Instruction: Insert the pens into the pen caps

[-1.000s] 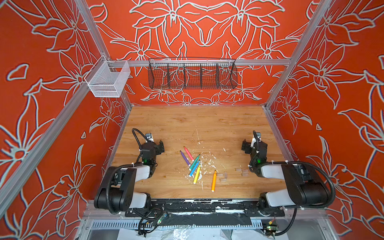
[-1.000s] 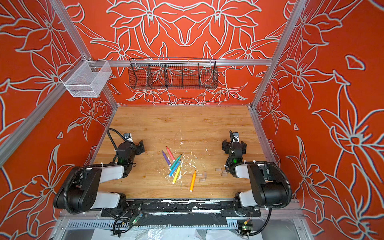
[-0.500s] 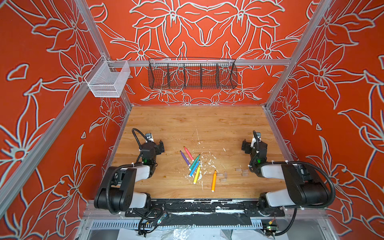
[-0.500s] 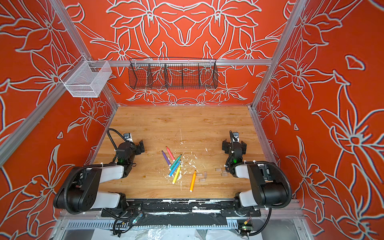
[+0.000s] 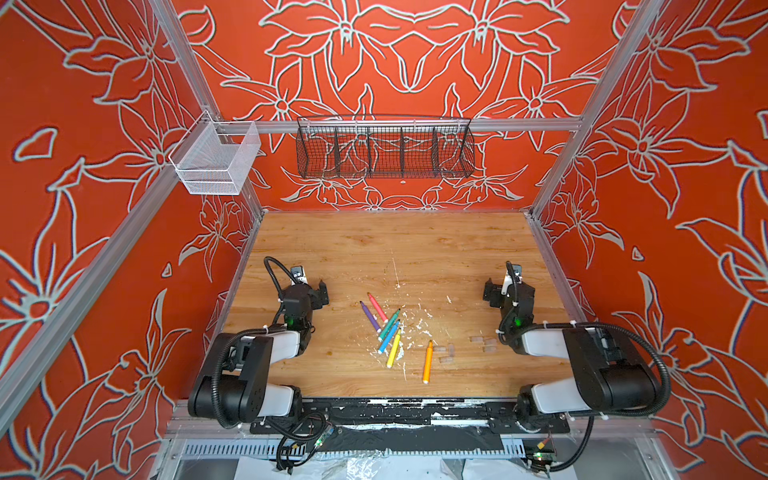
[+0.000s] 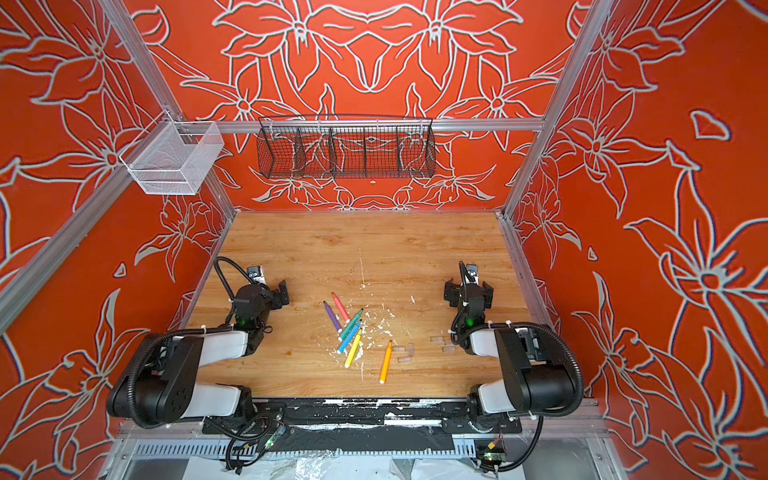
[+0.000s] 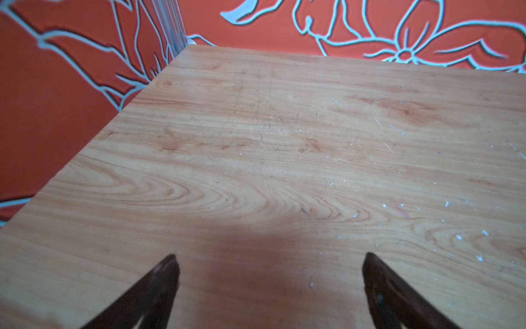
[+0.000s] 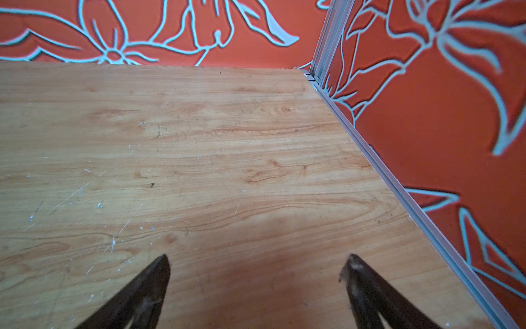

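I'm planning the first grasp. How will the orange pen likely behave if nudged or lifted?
The orange pen lies flat on the table and looks round-bodied, so a sideways nudge would probably roll it. Its straight, plastic-looking barrel suggests it is stiff and light. It lies apart from the other pens, so lifting it likely leaves them undisturbed.

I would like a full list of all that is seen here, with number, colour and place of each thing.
pens: six; purple, pink, green, blue, yellow, orange; lying mid-table, uncapped.
pen caps: about six, clear; on table, right of the pens.
white flecks: many, white; scattered around the pens.
wire basket: one, black; on back rail.
mesh basket: one, white; on left rail.
table: one, light wood.
left gripper: one, black, open; over bare table, left.
right gripper: one, black, open; over bare table, right.
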